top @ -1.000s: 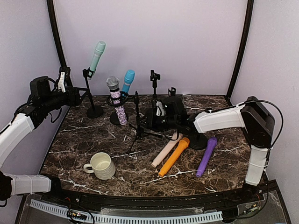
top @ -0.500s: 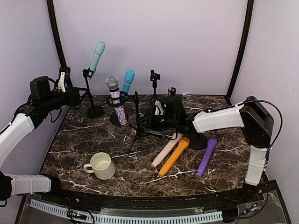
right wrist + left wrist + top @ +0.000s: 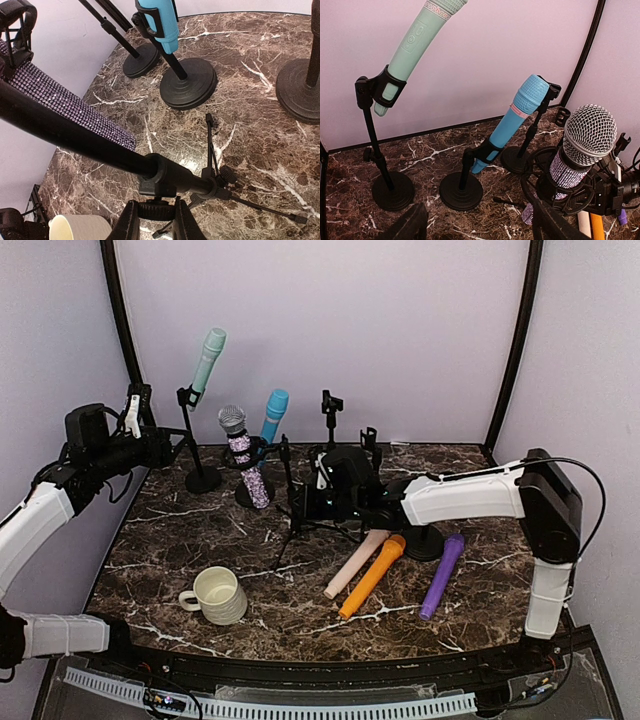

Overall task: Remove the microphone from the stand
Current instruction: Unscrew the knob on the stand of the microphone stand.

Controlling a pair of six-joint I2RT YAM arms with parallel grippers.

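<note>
Firmly pinching the tripod stand [image 3: 170,181] in the right gripper [image 3: 156,215].
Clamped at stand's collar, below the glittery microphone [image 3: 75,120]; left gripper [image 3: 480,227] spread, well left of stand.

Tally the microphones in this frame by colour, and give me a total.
Mint green microphone: 1
Blue microphone: 1
Purple glitter microphone: 1
Peach microphone: 1
Orange microphone: 1
Plain purple microphone: 1
Total: 6

light: bright, even, diffuse | shadows: soft, faint | focus: sharp | wrist views: slight edge distortion
</note>
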